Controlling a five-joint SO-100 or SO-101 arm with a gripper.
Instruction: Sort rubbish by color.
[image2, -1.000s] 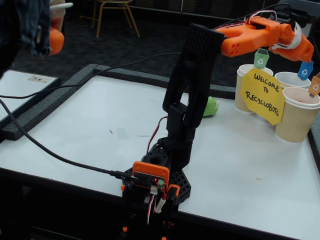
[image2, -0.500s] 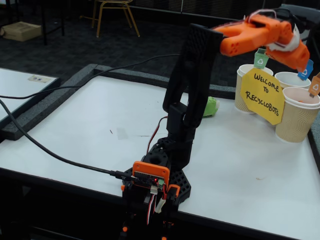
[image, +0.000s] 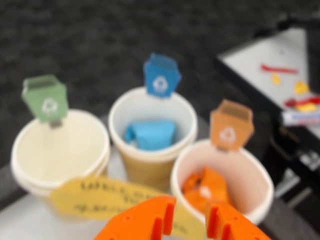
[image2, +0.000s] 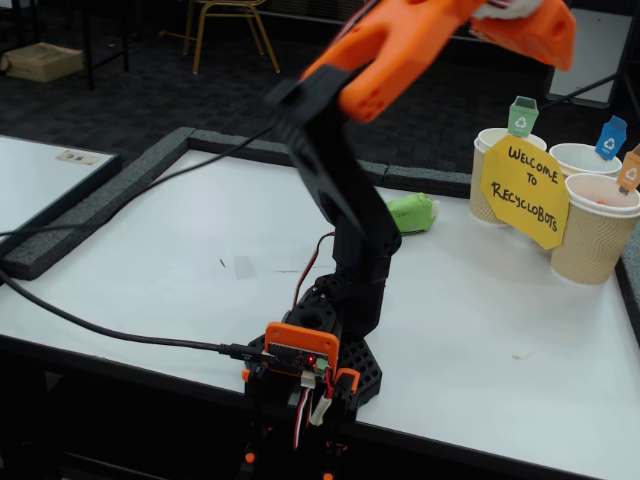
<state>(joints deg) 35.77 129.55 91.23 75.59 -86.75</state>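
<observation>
- We count two of three wads sorted: blue wad (image: 151, 134) sits inside the middle cup (image: 152, 165), the one w/ the blue flag (image: 161, 75); orange wad (image: 206, 189) lies in the right-hand cup (image: 252, 172) under the orange flag (image: 230, 126), per wrist view.
- Left-hand cup (image: 60, 150) w/ green flag (image: 46, 98) looks empty in wrist view, so the green sort is, we judge, the only step left.
- Green wad (image2: 412, 213) lies on the desk (image2: 500, 330) in fixed view, just behind the arm's lower link, near the cups but not touching them as far as we can tell. It's not visible in wrist view.
- Yellow sign (image2: 526, 192) leans across the front of the cups; in wrist view it's blurred, text unreadable.
- Gripper (image: 190, 220): wrist view shows the two orange fingers (image: 145, 222) at bottom edge, spread apart w/ a clear gap between them; nothing in the gap, so we read them as empty. They touch no cup or wad.
- In fixed view the arm is raised high, gripper end near the top-right edge and blurred, well above the cups; finger state can't be read from there.
- Next, in our judgement: come down to the green wad, pinch it, carry it to the green-flag cup, avoiding the sign.
</observation>
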